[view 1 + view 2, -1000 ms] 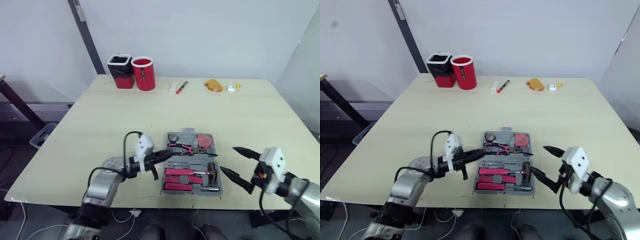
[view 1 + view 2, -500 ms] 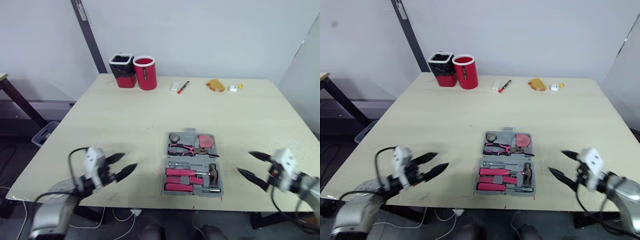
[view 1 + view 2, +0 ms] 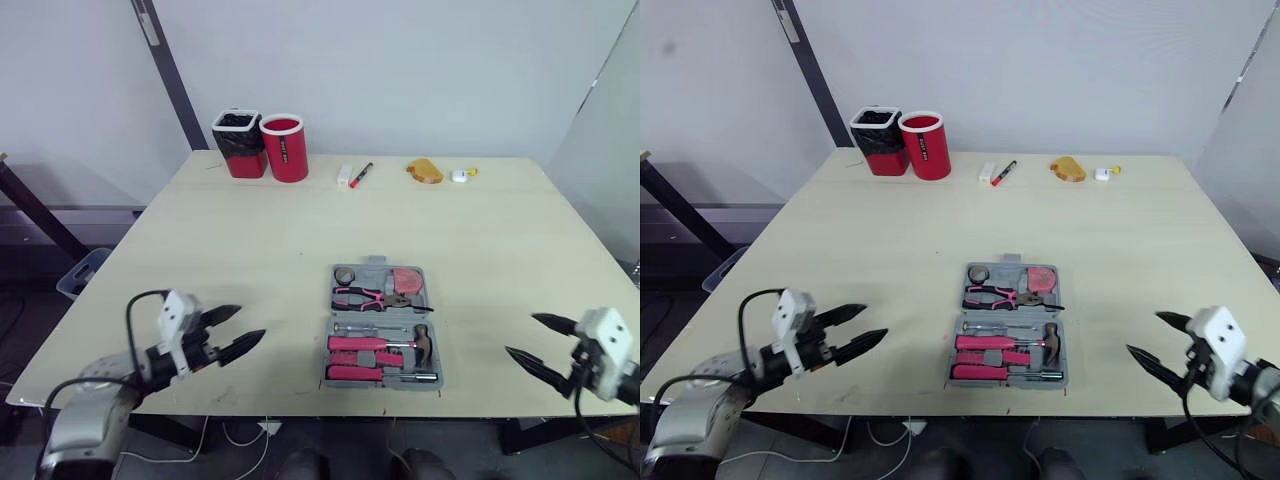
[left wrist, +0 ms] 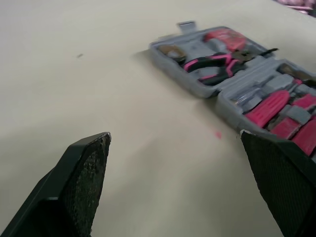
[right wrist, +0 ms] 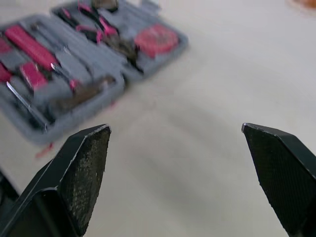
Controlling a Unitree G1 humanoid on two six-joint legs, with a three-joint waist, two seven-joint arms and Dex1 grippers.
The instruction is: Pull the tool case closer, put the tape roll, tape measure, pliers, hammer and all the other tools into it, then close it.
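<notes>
The grey tool case [image 3: 384,323] lies open and flat near the table's front edge. Its far half holds the tape roll [image 3: 347,275], the pink-handled pliers [image 3: 372,296] and the red tape measure [image 3: 408,280]. Its near half holds the hammer [image 3: 424,340] and pink-handled drivers [image 3: 365,345]. My left gripper [image 3: 250,323] hovers open over the table, well left of the case, pointing toward it. My right gripper [image 3: 520,335] is open too, off to the case's right by the front edge. In the left wrist view the case [image 4: 237,74] lies ahead of the spread fingers [image 4: 89,163].
At the table's far edge stand a black cup [image 3: 238,130] and a red cup [image 3: 284,148], with a small white item [image 3: 345,175], a marker [image 3: 362,174], an orange object [image 3: 426,171] and a small white piece [image 3: 460,175] beside them. Bare tabletop [image 3: 250,240] surrounds the case.
My left gripper was shut at the case's left edge; it has pulled back to the left and opened. My right gripper has drawn away to the right. The case stays put.
</notes>
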